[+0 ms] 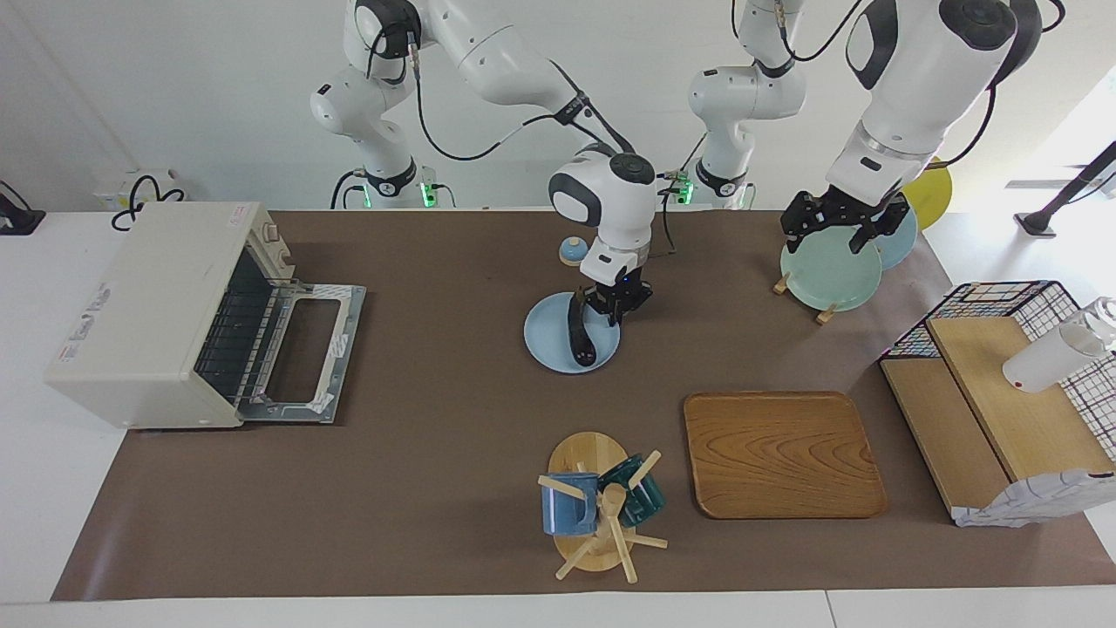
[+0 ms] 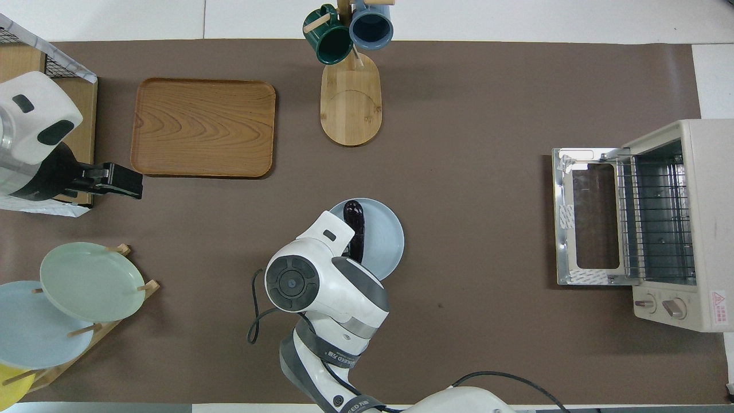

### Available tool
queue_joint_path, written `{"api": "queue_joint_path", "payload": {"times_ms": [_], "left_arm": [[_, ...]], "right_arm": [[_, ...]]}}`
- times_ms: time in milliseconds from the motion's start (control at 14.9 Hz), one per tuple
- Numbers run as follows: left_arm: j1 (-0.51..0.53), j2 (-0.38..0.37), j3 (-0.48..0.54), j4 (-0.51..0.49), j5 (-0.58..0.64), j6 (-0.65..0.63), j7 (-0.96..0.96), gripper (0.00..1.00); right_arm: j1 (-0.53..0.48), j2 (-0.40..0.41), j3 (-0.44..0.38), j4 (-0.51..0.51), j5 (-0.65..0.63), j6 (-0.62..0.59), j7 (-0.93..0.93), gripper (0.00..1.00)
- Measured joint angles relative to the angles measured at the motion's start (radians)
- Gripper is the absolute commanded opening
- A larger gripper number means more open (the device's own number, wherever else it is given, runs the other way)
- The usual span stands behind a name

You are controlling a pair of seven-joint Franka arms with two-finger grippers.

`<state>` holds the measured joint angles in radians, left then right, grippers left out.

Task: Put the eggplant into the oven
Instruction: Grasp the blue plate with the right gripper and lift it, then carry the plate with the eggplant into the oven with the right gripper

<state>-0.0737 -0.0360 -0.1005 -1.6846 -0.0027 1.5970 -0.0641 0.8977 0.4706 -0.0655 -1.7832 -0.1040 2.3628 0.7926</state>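
The dark purple eggplant (image 1: 581,338) lies on a light blue plate (image 1: 547,351) in the middle of the table; in the overhead view the eggplant (image 2: 354,221) shows on the plate (image 2: 385,244) with its nearer end hidden under the arm. My right gripper (image 1: 610,307) is low over the plate at the eggplant's end nearer to the robots. The cream-white oven (image 1: 139,314) stands at the right arm's end of the table, its door (image 1: 301,353) dropped open and its wire rack (image 2: 654,221) bare. My left gripper (image 1: 841,228) hangs open and empty over the bare table beside the plate rack.
A wooden rack with green and blue plates (image 1: 828,275) stands nearer to the robots than the left gripper. A wooden tray (image 1: 780,453) and a mug tree (image 1: 602,506) with two mugs lie farther from the robots. A wire basket with wooden boards (image 1: 1003,392) is at the left arm's end.
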Motion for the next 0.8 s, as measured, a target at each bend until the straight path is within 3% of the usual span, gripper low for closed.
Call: {"api": "queue_joint_path", "payload": {"times_ms": [201, 535, 803], "left_arm": [[0.0, 0.0, -0.001, -0.001, 0.0, -0.001, 0.0, 1.0], [0.0, 0.0, -0.004, -0.001, 0.0, -0.002, 0.0, 1.0], [-0.002, 0.0, -0.005, -0.001, 0.0, -0.002, 0.0, 1.0]], "right_arm": [[-0.003, -0.004, -0.002, 0.028, -0.021, -0.088, -0.06, 0.0], [-0.083, -0.03, -0.015, 0.235, -0.049, -0.467, -0.212, 0.0], [-0.269, -0.148, -0.024, 0.198, -0.056, -0.571, -0.347, 0.0]]}}
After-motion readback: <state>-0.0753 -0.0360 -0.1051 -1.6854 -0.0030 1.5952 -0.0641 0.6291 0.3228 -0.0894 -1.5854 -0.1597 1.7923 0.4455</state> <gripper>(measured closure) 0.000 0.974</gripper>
